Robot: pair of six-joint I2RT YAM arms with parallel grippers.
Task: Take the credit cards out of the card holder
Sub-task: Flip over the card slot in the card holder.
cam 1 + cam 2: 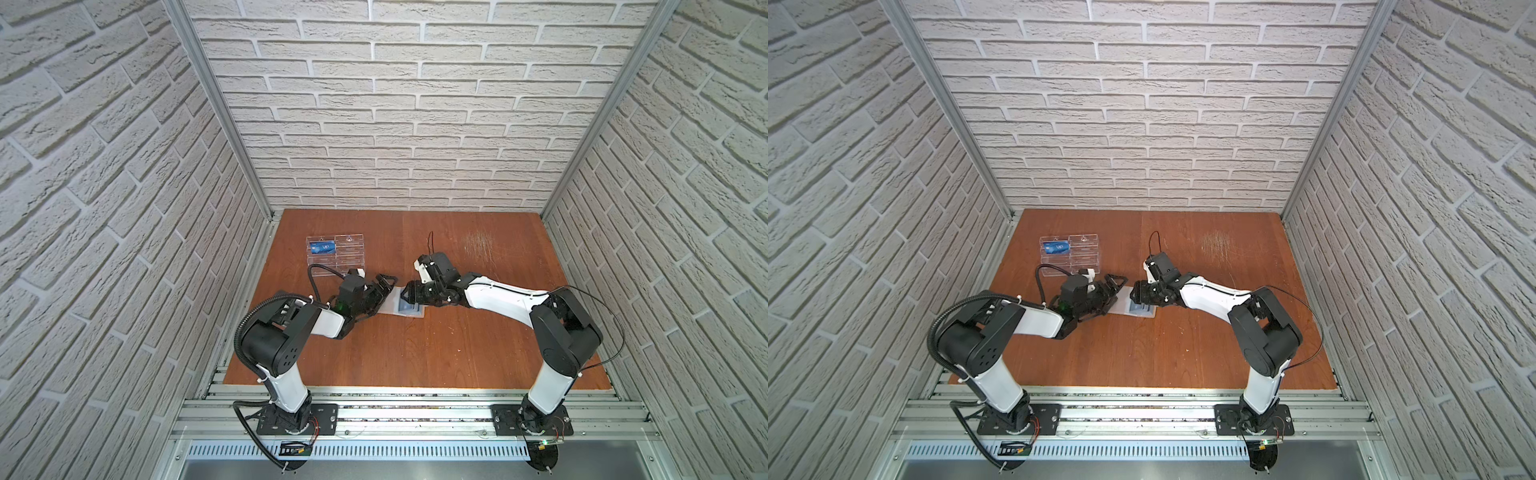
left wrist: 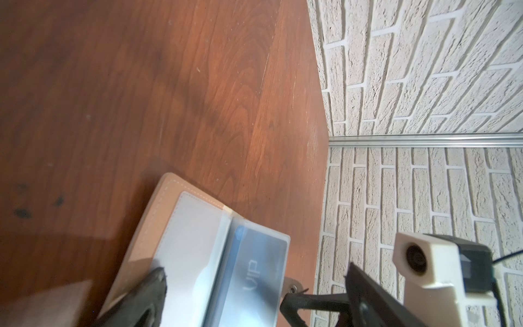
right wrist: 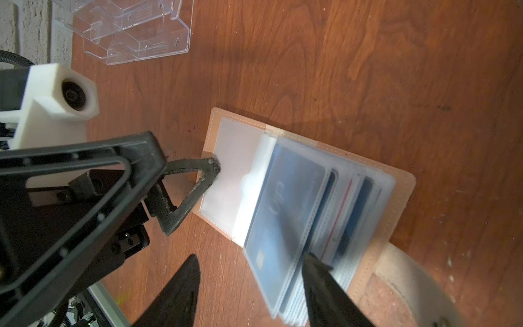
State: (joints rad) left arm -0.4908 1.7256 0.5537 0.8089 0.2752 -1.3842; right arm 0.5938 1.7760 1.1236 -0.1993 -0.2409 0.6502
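The left gripper [image 1: 385, 291] stands spread as wide as it goes. The tip of one of its fingers [image 3: 210, 170] presses down on the card holder [image 3: 237, 158], on the empty clear sleeve of its left cover; the other finger is raised clear of it. The right gripper [image 3: 251, 256] is partly spread and pinches nothing; one fingertip hangs above the edge of the fanned sleeve pages, and the other hangs over bare wood just beside the holder.

There is one card holder; it lies open and flat near the middle of the brown table [image 1: 436, 353], between the two grippers, with the tan leather showing round the sleeves; one pale strap [image 3: 410, 286] runs off its right cover.

Of the credit cards [image 3: 288, 203], one blue card marked VIP, with a chip, lies topmost in a clear page over the holder's right half; behind it the fanned pages show the edges of two more blue cards and of one pale card with a red line. How many lie deeper cannot be told. One further blue card [image 1: 323, 248] stands in the far left slot of the single clear acrylic rack [image 1: 349, 257]; the rack sits at the far left of the table, just beyond the left gripper and apart from the holder. Both top views show two arms, one reaching in from each near corner.
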